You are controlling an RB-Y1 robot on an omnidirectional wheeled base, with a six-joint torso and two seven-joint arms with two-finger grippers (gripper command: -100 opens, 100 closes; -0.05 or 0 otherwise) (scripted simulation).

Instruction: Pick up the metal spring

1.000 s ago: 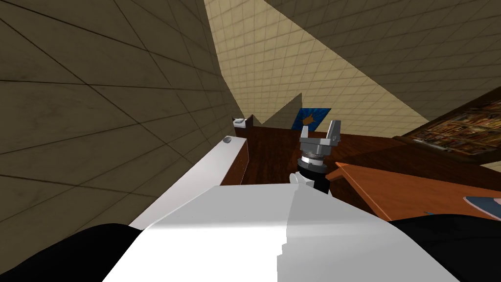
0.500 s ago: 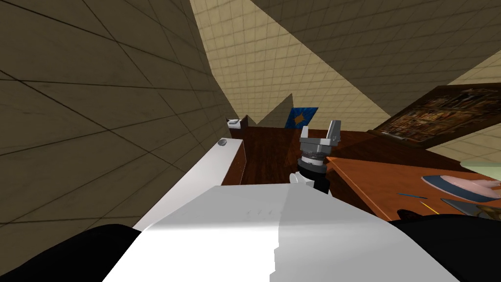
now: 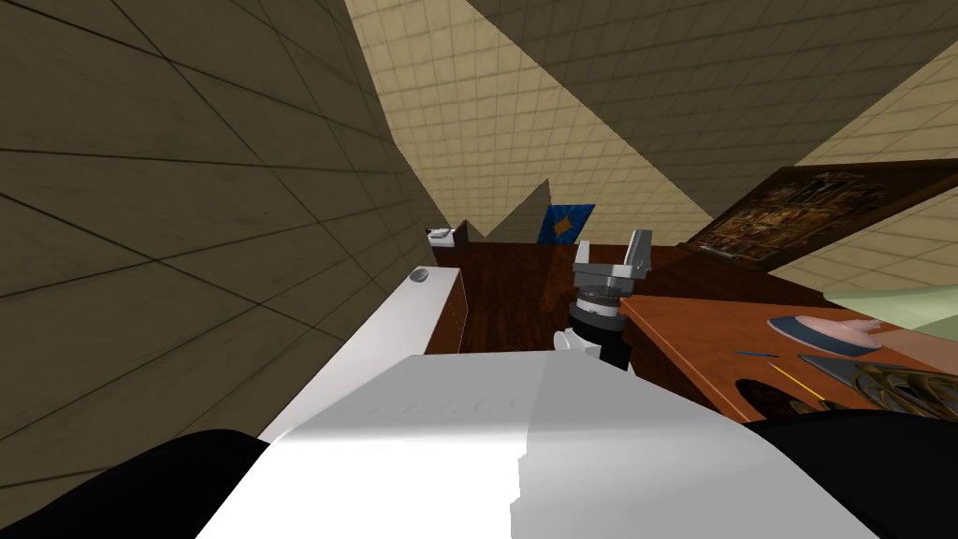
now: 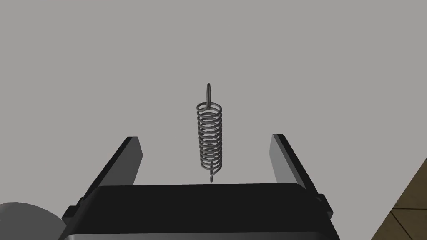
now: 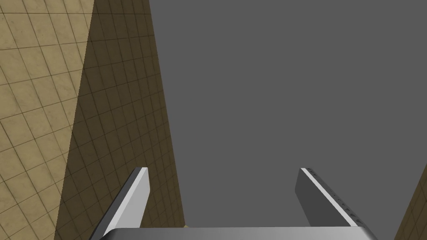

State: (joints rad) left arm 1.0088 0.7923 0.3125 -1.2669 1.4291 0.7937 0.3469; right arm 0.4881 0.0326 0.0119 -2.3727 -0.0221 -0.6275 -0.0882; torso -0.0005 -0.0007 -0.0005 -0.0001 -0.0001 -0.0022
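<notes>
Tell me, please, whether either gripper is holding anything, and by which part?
Nothing is held. The left gripper, fingers open, flanks the dark grey coiled wire spring without touching it; the right gripper is open too.

Right pincer [image 5: 222, 170] — its 2 fingers spread apart.

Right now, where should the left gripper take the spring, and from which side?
Take the spring at mid-coil, across its width, coming straight on as the left gripper points: its long axis runs between the open fingers, and the end hooks are too thin.
</notes>
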